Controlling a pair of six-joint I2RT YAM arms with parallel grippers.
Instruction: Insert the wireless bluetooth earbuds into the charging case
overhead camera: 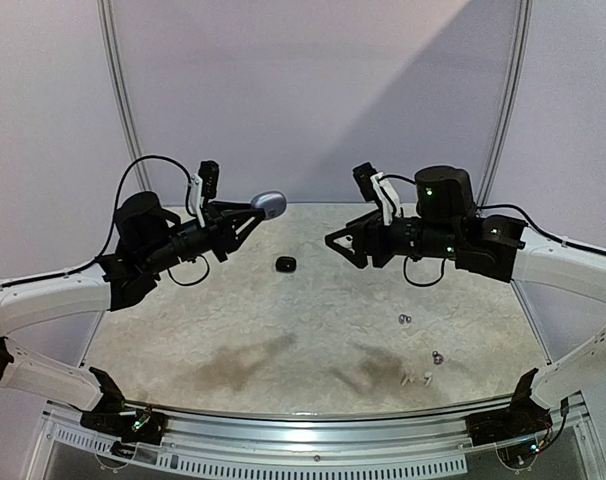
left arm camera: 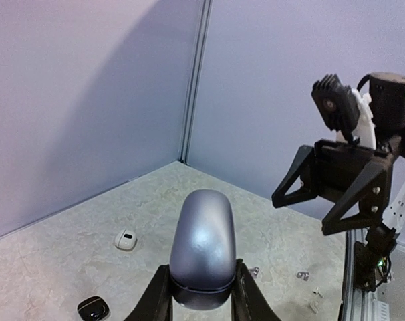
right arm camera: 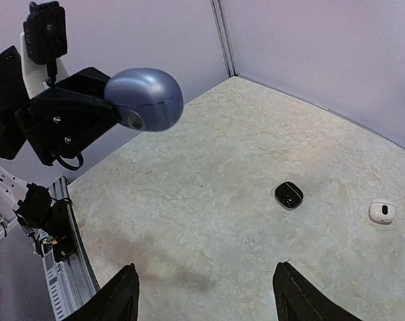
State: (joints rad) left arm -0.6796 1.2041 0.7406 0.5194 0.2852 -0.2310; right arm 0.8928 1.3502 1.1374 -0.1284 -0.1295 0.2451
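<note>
Top external view: the left gripper [overhead camera: 251, 214] hangs above the table [overhead camera: 313, 330], pinching a blue-grey charging case [overhead camera: 270, 204] between its fingers. The right gripper [overhead camera: 341, 247] faces it across a gap, jaws spread and holding nothing. Tiny earbuds [overhead camera: 404, 319] lie scattered on the table toward its near right, well apart from both grippers, and a black case [overhead camera: 285, 263] sits under the gap.

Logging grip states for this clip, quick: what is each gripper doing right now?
Left gripper: shut on the blue-grey charging case, held in the air.
Right gripper: open, empty.
</note>
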